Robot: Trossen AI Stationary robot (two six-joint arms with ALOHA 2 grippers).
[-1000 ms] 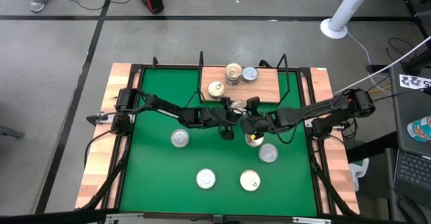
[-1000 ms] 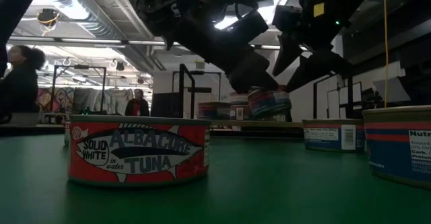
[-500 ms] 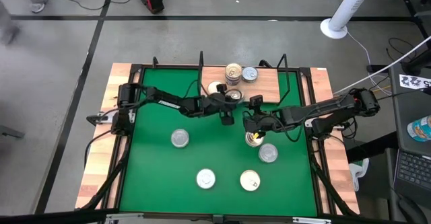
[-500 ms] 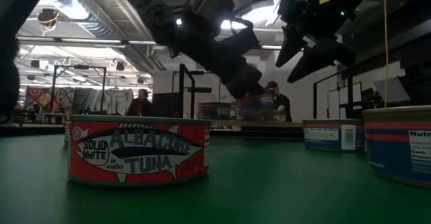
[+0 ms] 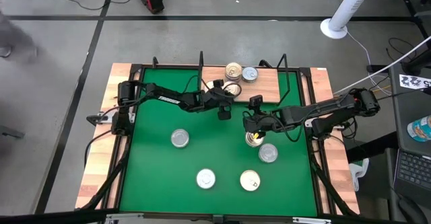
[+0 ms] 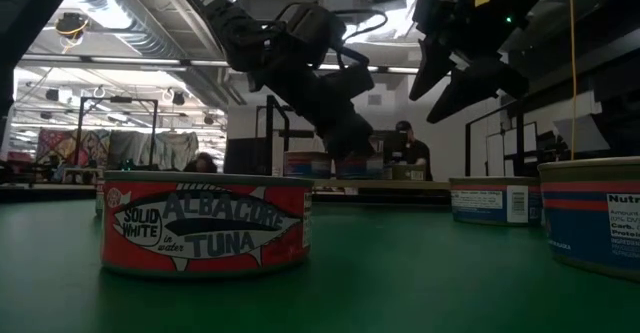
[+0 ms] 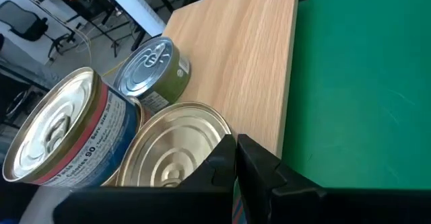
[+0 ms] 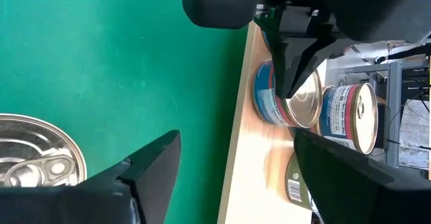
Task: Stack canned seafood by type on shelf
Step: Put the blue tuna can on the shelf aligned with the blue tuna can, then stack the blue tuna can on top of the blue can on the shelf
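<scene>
My left pincer point(image 5: 225, 100), fingers together, grips rim of gold tin point(image 7: 176, 143) on shelf point(image 5: 266, 84) | two tins point(image 7: 151, 66) beside | right pincer point(image 5: 250, 124) apart above desk tin point(image 8: 37, 150).

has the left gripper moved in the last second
Yes. In the high view the left gripper has gone from mid-table, beside the right gripper, up to the shelf edge, and is shut on a can there.

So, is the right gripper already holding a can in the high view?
No, the right gripper hangs open above a gold-topped can on the green table, its fingers not closed on it.
</scene>
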